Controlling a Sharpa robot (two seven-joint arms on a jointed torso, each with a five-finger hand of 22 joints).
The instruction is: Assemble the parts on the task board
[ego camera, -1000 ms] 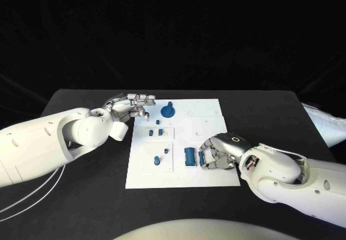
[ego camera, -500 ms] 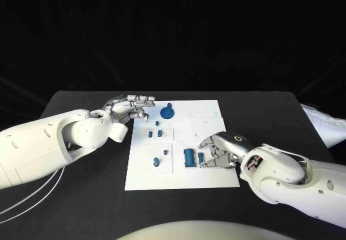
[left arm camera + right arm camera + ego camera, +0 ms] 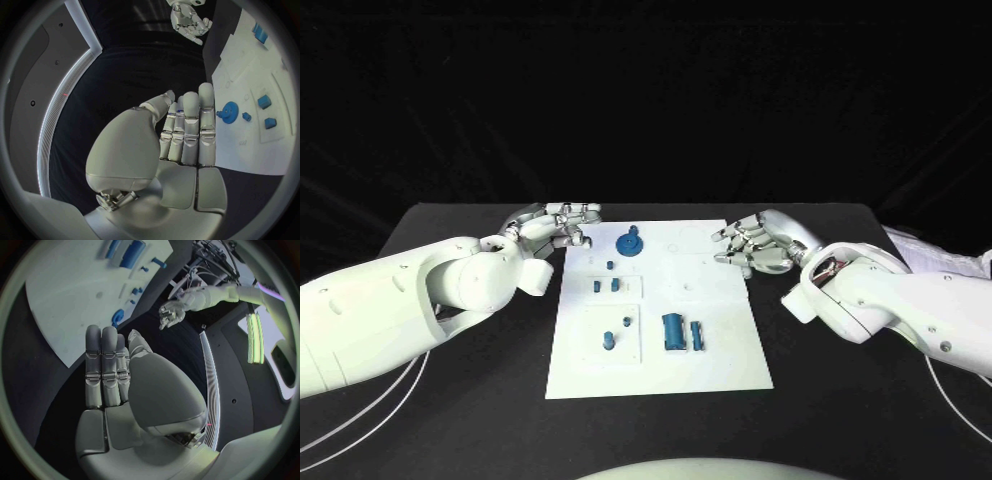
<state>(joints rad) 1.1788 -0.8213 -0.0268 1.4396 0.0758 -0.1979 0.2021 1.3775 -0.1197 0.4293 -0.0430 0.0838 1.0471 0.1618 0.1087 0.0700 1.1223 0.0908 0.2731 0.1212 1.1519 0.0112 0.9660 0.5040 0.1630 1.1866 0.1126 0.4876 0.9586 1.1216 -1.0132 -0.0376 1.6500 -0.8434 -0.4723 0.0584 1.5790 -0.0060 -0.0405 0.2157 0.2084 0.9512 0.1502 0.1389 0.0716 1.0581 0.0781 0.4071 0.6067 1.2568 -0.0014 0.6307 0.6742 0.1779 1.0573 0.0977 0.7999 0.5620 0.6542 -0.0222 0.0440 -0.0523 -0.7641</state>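
Since a second ago the right hand has left the near blue parts and moved to the task board's far right edge, fingers curled in, holding nothing. Left hand stays at the far left corner beside the blue gear, fingers together, empty. No writing is legible; small parts are hard to distinguish.

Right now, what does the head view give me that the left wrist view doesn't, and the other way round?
Head view alone: the whole task board.
Left wrist view alone: the left hand from behind, fingers straight and side by side, nothing visibly held.
Both: the blue gear, the right hand and the far part of the board.
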